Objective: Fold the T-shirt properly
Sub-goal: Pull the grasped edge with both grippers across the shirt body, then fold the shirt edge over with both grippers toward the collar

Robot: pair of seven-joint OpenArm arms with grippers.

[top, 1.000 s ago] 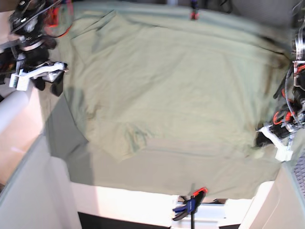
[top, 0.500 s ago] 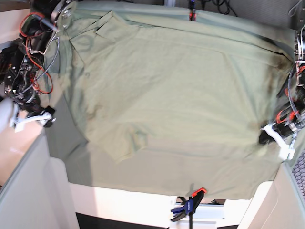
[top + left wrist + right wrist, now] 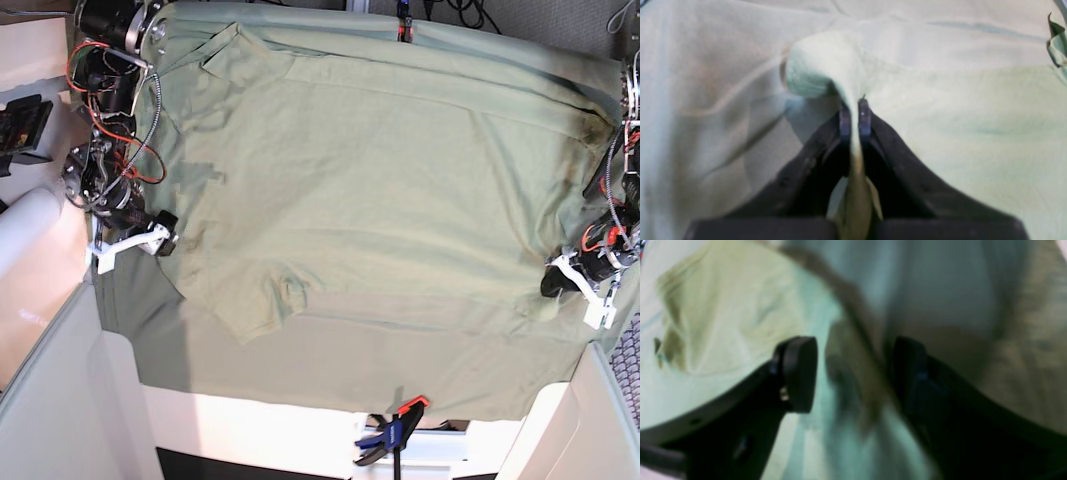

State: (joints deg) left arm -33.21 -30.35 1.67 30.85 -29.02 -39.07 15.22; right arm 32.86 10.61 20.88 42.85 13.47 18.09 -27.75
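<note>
Surface: green table cloth (image 3: pixel 330 375) stretched over the whole work table, with the T-shirt (image 3: pixel 370 190) spread flat on top of it.
Count: one T-shirt, one cloth, two arms, two clamps, namely a blue-and-orange clamp (image 3: pixel 392 436) at the near edge and a small clamp (image 3: pixel 404 22) at the far edge.
T-shirt position: lying across the middle of the table, one sleeve (image 3: pixel 262 300) pointing to the near edge, another at the far left corner.
Hard to see: right wrist view is badly blurred, so the fabric between its jaws cannot be told apart as shirt or cloth; base view cuts off the left arm at the frame edge.
Left gripper (image 3: pixel 853 113): fingers pressed tight together, pinching a raised ridge of T-shirt fabric at the shirt's edge.
Right gripper (image 3: pixel 853 373): fingers apart, holding fabric between them at the shirt's opposite side.
</note>
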